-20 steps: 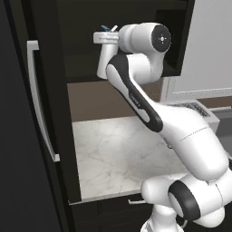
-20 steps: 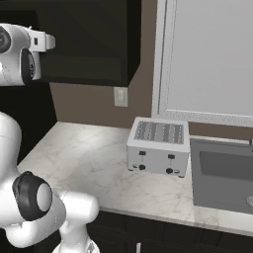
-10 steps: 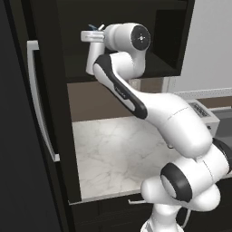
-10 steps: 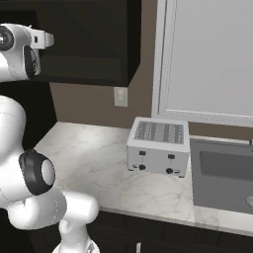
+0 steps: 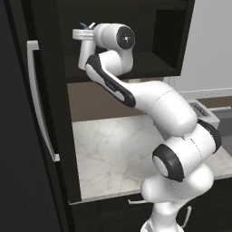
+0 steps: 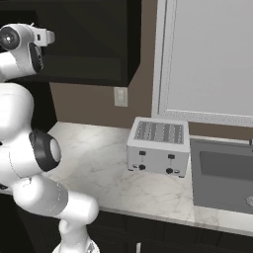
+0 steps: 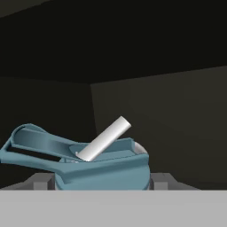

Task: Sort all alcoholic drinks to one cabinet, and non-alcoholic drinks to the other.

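My gripper [image 7: 102, 179] is shut on a non-alcoholic drink, the white flask, whose light-blue spout lid [image 7: 88, 162] and white straw sit between the two fingertips [image 7: 42, 179]. In the left base view the gripper [image 5: 82, 32] is raised high in front of the open upper cabinet [image 5: 156, 43], with the flask's blue lid [image 5: 86, 25] sticking up above it. From the right base view the hand [image 6: 48, 35] is level with the same dark cabinet [image 6: 99, 44]. The hand view looks into the cabinet's dark interior [image 7: 155, 102]. The flask's body shows below the gripper in the left base view.
The refrigerator's tall dark door with its long silver bar handle [image 5: 38, 108] is shut at the left. Below lies a marble counter [image 5: 113, 149] with a silver toaster [image 6: 158, 153] and a sink [image 6: 222, 180] to its right. A wall socket [image 6: 120, 96] is on the brown backsplash.
The arm has swung left in the left base view, carrying the flask along the front of the cabinet opening. The grip has not changed.
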Available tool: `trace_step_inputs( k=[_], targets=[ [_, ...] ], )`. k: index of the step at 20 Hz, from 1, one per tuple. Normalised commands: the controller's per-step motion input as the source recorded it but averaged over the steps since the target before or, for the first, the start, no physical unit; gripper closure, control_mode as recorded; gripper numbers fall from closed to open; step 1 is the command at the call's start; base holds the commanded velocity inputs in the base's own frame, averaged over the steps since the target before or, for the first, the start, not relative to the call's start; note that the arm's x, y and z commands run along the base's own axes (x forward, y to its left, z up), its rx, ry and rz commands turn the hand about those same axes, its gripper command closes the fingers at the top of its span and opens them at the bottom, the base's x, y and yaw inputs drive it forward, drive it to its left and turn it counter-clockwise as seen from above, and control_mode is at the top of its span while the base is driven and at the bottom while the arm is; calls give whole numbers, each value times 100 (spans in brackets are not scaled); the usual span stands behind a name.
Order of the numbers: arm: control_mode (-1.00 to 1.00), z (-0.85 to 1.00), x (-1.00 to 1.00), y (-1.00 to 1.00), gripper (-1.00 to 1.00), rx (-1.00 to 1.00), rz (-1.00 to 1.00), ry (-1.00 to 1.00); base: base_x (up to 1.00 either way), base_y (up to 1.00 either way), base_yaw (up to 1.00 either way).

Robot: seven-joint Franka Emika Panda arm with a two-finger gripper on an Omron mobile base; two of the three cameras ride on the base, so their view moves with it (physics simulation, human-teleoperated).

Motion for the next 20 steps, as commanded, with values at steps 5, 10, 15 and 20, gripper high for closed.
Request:
trace_step_inputs(
  k=[5,10,15,20],
  targets=[
    [-100,0,28,8,100,0,0,-10,0,0,0],
    [-100,0,23,1,100,0,0,-4,0,0,0],
    [-100,0,12,0,100,0,0,0,0,0,0],
    [-100,-1,15,0,100,0,0,0,0,0,0]
  ],
)
